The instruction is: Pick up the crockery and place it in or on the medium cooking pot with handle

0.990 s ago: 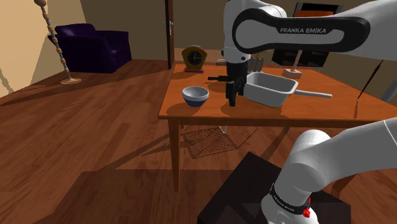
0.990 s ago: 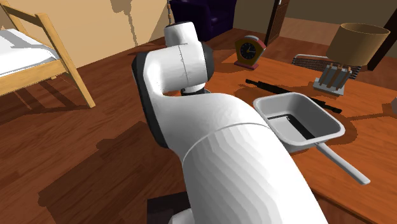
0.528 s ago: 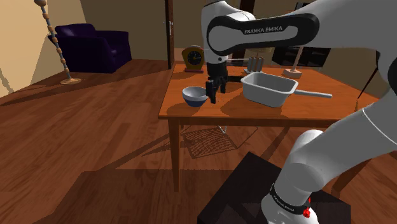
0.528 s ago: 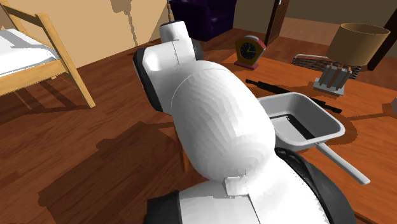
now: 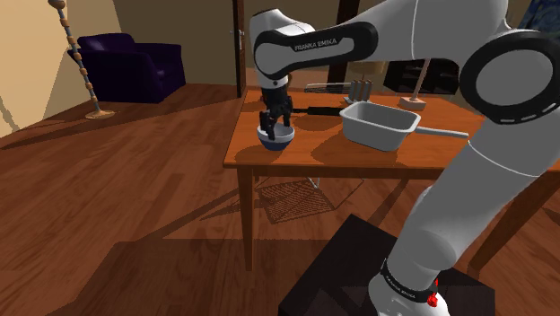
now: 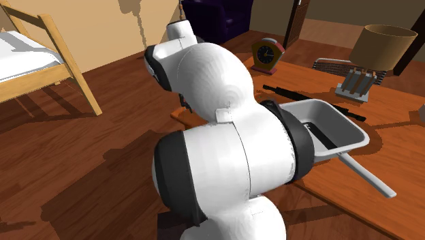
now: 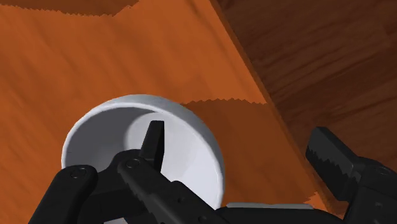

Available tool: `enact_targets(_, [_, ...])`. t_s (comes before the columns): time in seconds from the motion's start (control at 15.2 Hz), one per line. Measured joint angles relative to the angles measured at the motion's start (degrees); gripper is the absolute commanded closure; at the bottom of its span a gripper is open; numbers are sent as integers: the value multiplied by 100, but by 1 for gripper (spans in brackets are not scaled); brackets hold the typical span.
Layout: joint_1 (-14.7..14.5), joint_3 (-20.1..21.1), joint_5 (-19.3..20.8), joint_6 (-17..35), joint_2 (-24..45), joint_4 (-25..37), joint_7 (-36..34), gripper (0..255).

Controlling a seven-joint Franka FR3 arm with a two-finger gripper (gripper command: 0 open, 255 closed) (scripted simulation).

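- Shoulder view: the gripper [image 5: 275, 127] is down at the bowl [image 5: 278, 139], which sits on the table [image 5: 314, 154] near its front corner on this view's left.
- Wrist view: jaws apart. One finger [image 7: 153, 141] dips inside the bowl, and the other is outside, clear of the rim. The wall stands between them and is not clasped.
- The pot [image 5: 380, 124] stands well apart, to the shoulder view's right of the bowl. Its handle [image 5: 442, 134] points further right.
- A dark rolling pin [image 5: 316, 109] lies behind, between bowl and pot.
- Second exterior view: the arm [image 6: 231, 157] bulks up front, across the table's near part.
- Clock [image 6: 265, 54], rack [image 6: 355, 83] and lamp [image 6: 383, 44] line the table's far side, behind the pot.
- A wire grid [image 5: 292, 197] lies under the table.
- A purple armchair [image 5: 130, 67] sits far off on the floor.
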State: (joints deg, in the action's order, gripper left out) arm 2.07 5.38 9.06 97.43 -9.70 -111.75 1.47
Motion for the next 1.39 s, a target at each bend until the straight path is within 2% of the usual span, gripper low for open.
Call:
enact_targets(0.33, [-27, 66, 153, 65, 1053, 1015, -175, 0])
enact_targets(0.53, [-11, 51, 175, 198, 1143, 984, -177, 0])
enact_targets(0.86, [12, 30, 192, 577, 1132, 595, -207, 0])
enact_targets(1.25, [19, 23, 196, 628, 1144, 561, -204, 0])
enact_targets(1.32, [19, 23, 196, 628, 1144, 561, -204, 255])
enact_targets(1.39, [19, 23, 196, 628, 1144, 561, -204, 255])
